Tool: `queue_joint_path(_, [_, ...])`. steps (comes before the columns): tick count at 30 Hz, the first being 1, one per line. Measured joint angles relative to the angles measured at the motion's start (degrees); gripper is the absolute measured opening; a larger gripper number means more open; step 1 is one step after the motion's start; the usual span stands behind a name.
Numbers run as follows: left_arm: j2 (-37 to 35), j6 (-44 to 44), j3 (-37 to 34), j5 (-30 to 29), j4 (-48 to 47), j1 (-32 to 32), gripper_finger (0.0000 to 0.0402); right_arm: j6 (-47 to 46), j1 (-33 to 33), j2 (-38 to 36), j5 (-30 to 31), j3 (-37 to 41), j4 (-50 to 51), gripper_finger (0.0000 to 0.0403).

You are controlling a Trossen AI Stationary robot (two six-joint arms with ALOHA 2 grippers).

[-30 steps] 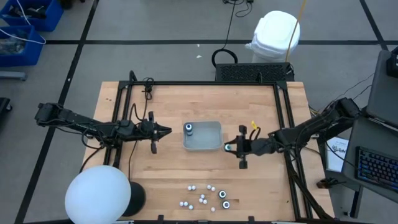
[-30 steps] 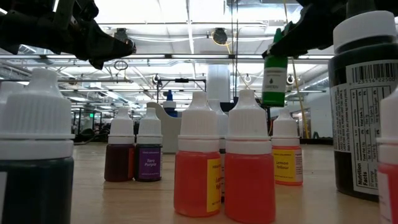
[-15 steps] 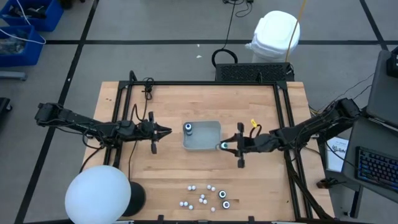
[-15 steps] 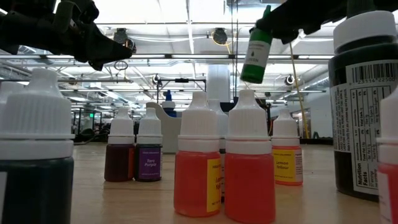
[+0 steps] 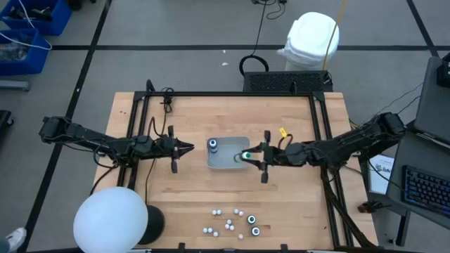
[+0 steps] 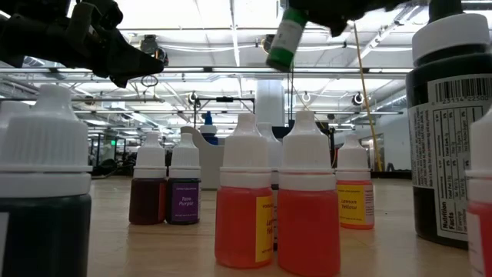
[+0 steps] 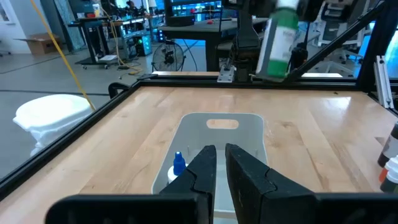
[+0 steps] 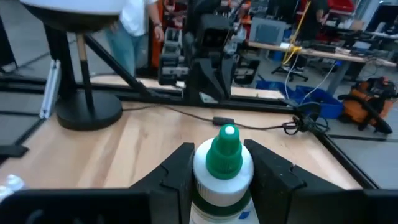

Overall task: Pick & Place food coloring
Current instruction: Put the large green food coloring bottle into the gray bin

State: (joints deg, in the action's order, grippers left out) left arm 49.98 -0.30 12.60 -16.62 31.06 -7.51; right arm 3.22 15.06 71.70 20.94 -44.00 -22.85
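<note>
My right gripper [image 5: 247, 157] is shut on a green food coloring bottle [image 5: 245, 155] above the right end of the translucent grey tray [image 5: 228, 139]. The low view shows that bottle [image 6: 286, 38] hanging tilted, high over the table. A blue-capped bottle [image 5: 213, 145] stands in the tray's far left corner. Several more food coloring bottles [image 5: 232, 223] stand upright on the table near its front edge; in the low view they are seen close up [image 6: 246, 200]. My left gripper [image 5: 188, 147] hovers shut just left of the tray, pointing at it [image 7: 221, 163]. My right gripper pinches the green bottle between its two fingers [image 8: 180, 167], on the white shoulder just below the green cap [image 8: 222, 175]. The fingers reach in level from the table's right side. The bottle is lifted clear and tilted, its lower end [image 6: 277, 63] hanging free above the tray.
A black frame rail [image 5: 225, 93] borders the wooden table top. A white round dome on a black stand [image 5: 111, 219] sits at the near left corner. A tall dark bottle [image 6: 453, 131] stands close to the low camera on the right.
My right gripper has risen and gone toward the table's left edge, from beside the tray's right end to above it, tipping up toward level. The green bottle has gone with it, higher and from upright to tilted.
</note>
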Motion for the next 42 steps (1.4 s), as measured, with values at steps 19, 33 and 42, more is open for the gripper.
queue_joint_path(19, [0.0, 1.3, 0.0, 0.0, 0.1, 0.0, 0.0042, -0.4, -9.5, 29.7, -11.0, -15.6, -5.6, 0.0111])
queue_joint_path(33, [0.0, 1.5, 0.0, 0.0, 0.2, 0.0, 0.0042, -0.8, -12.0, 35.4, -10.7, -19.7, -1.5, 0.011])
queue_joint_path(42, [0.0, 1.6, 0.0, 0.0, 0.5, 0.0, 0.0042, -0.6, -12.8, 38.1, -12.2, -19.6, -3.4, 0.0112])
